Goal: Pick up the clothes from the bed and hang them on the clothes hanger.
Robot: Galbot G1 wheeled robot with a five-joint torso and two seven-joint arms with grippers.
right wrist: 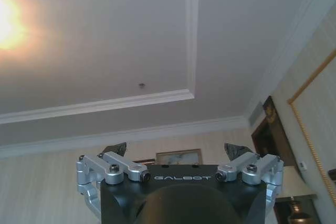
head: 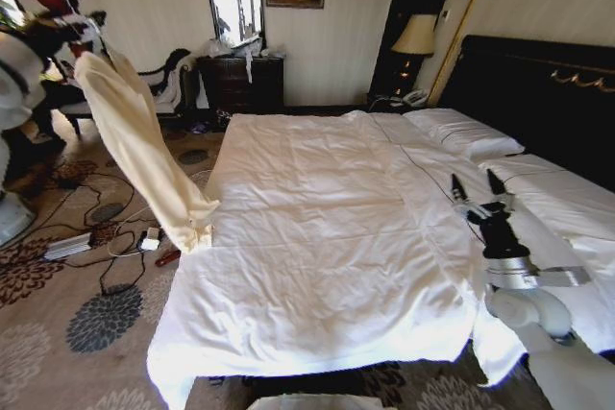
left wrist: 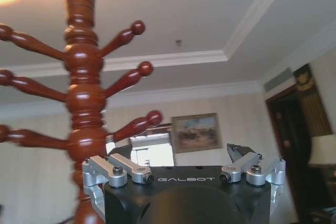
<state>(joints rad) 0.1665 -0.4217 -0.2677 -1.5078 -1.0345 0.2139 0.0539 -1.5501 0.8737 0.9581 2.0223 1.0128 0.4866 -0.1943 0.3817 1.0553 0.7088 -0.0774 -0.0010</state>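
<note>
Pointing up over bed (head: 317, 218), right end effector (head: 478, 185) open, empty.

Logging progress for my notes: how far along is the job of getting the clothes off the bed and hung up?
Pickup looks done: the bed is bare of clothes. The cream clothes hang off the bed at the coat stand, up by the left arm; whether they sit on a hanger can't be seen. The right gripper waits open over the bed.
</note>
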